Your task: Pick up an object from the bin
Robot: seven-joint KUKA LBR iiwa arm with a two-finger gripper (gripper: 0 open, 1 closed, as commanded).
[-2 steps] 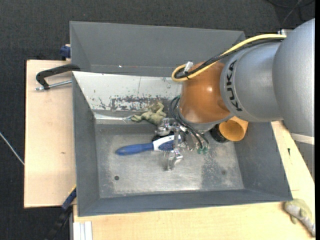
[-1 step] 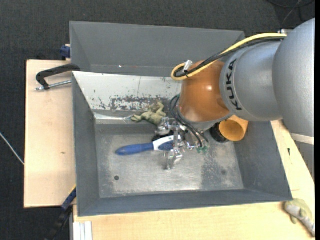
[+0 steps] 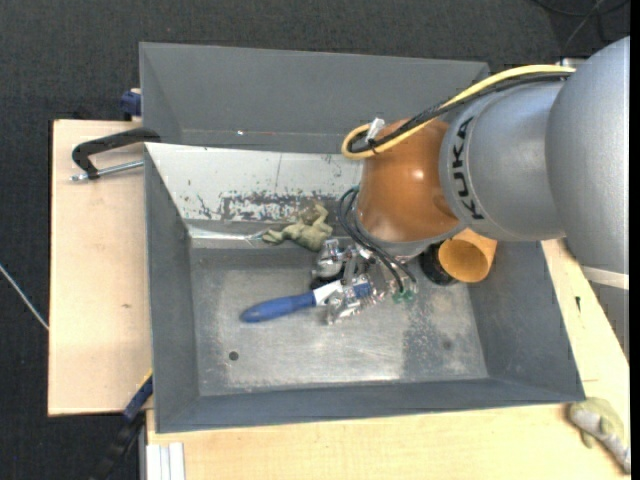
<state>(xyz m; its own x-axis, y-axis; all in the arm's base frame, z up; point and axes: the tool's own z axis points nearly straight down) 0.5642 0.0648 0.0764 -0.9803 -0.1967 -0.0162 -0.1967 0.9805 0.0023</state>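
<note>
Blue-handled tool [image 3: 275,310] lies mid-floor in the bin [image 3: 280,363], its end nearer the right wall beneath the gripper [image 3: 345,293], poised low, I judge, to take it; clamped or released, I cannot tell.

Blue-handled tool [image 3: 278,309], lying flat, mid-floor, handle end pointing left, slightly down

We see a grey bin [image 3: 300,353], its back wall flecked with dark scuffs, a blue-handled tool [image 3: 277,309], an olive-green figure [image 3: 306,230], an orange-yellow cup [image 3: 468,258] and the silver arm [image 3: 540,158] with its orange cover [image 3: 400,193]
</note>
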